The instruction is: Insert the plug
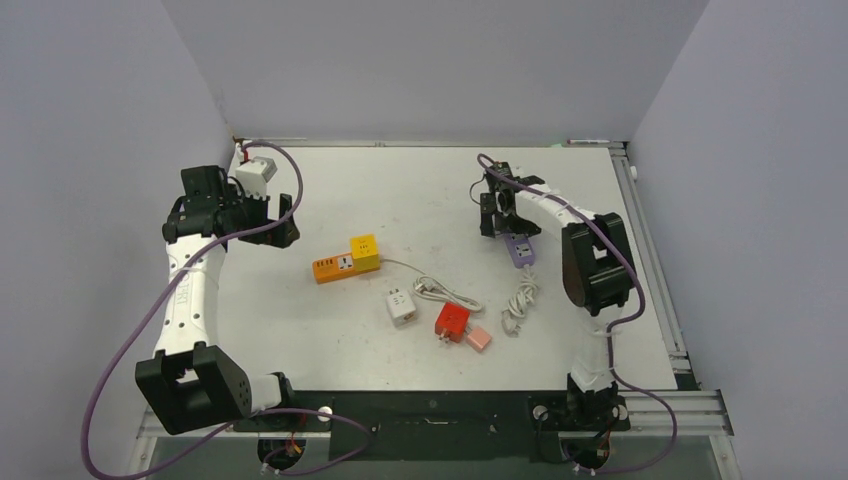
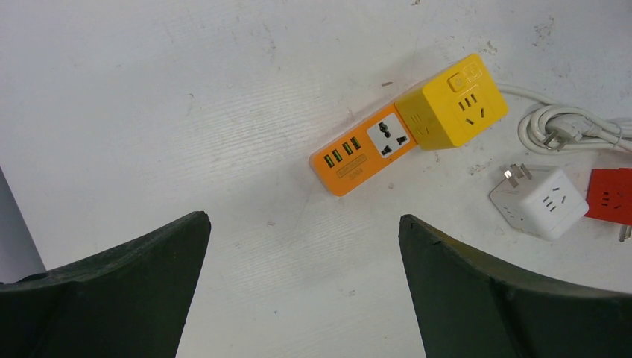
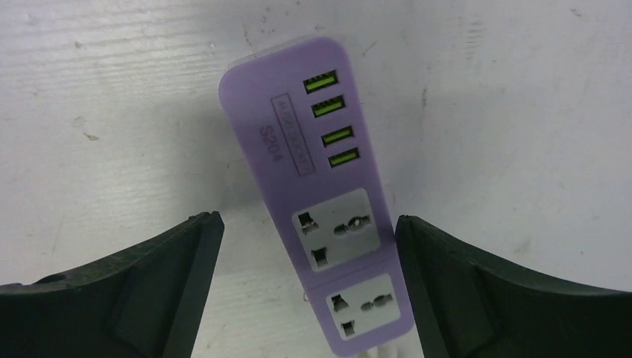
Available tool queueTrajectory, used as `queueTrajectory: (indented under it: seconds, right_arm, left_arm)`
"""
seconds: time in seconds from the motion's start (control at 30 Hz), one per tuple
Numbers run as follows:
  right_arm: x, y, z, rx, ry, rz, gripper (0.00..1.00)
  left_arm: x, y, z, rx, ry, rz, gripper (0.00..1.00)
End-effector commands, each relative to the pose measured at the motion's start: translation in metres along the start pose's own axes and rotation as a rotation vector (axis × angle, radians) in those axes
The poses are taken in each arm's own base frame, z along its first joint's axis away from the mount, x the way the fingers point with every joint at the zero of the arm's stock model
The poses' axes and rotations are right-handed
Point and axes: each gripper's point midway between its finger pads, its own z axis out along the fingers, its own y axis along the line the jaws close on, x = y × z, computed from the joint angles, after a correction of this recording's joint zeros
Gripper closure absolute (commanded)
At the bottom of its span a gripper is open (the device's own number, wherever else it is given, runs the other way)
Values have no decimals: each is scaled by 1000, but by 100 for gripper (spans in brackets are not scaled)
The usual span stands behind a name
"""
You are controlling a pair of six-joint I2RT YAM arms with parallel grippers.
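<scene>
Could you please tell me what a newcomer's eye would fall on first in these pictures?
Mid-table, the orange power strip with a yellow cube socket against its end stands out, with a white cube adapter and a red cube adapter just nearer the arms. To the right, a purple power strip lies beneath the right gripper, framed by its open jaws.

Even, diffuse light is coming from overhead, leaving the white tabletop point(image 1: 440, 200) bright without harsh glare. Soft shadows are pooling beneath the arms point(image 1: 190, 290) and left of the purple power strip point(image 3: 320, 194). In both wrist views the claw fingers point(image 2: 112, 298) are rendering almost black and slightly soft, while the tabletop is showing crisp.
</scene>
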Motion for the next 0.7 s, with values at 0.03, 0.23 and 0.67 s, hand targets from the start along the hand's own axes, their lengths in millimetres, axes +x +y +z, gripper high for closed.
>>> queueTrajectory:
  seconds: [0.03,0.23,0.67]
  right_arm:
    - [-14,13,22,-83,-3,-69,10]
    - [-11,44,23,-230,3,-121,10]
    - [53,158,-46,-426,-47,-482,10]
  left_arm:
    - [-15,-1,-12,0,-48,28,4]
    - [-13,2,-12,-16,-41,42,4]
    - [-14,2,-14,-23,-52,46,4]
